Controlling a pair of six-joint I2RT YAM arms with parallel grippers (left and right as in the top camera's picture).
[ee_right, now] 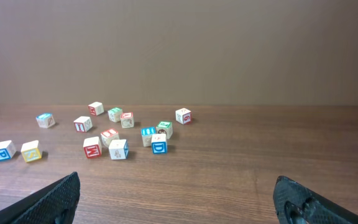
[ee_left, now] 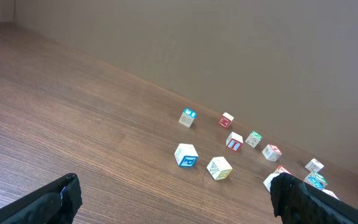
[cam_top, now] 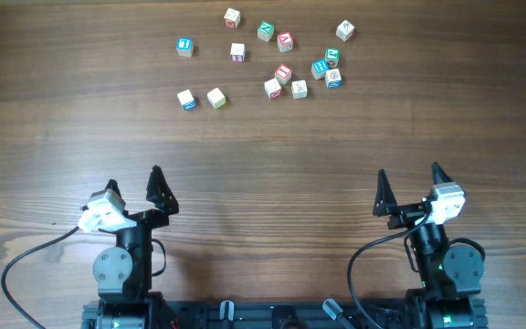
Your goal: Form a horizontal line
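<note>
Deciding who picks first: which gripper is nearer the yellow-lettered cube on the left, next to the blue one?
Left. The yellow-lettered cube lies ahead and slightly right of the left gripper; the right gripper is much farther off to its right.

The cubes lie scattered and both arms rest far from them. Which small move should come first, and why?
Probably reach the open left fingers toward the yellow cube: it and the blue cube lie nearest that arm, almost level with each other, with a gap to close.
</note>
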